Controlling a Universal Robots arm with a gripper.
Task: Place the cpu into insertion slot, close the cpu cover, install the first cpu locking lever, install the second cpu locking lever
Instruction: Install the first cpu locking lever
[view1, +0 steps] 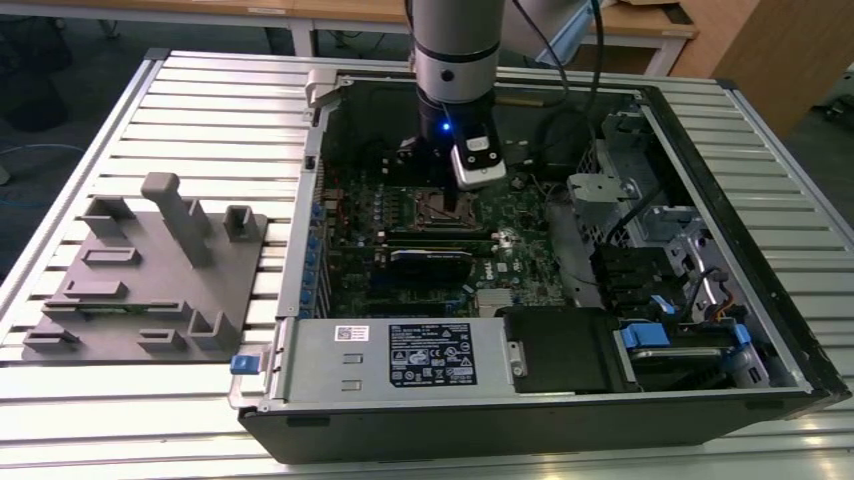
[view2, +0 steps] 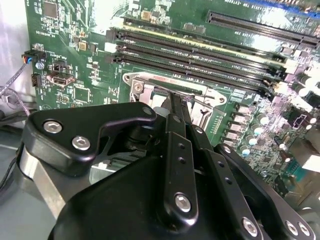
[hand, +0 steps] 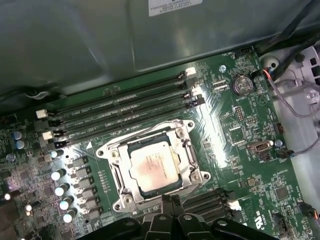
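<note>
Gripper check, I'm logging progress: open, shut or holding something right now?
Gripper: fingers together at the rim of the insertion slot, holding nothing visible; the cpu sits in the slot.

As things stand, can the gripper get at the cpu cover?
Probably yes: the gripper sits at the edge of the cpu cover, which lies closed around the cpu, with nothing between them.

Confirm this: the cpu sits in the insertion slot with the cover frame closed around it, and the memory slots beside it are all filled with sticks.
Not quite. The first wrist view shows the memory slots empty. The cpu does sit in the insertion slot, framed by the cpu cover.
</note>
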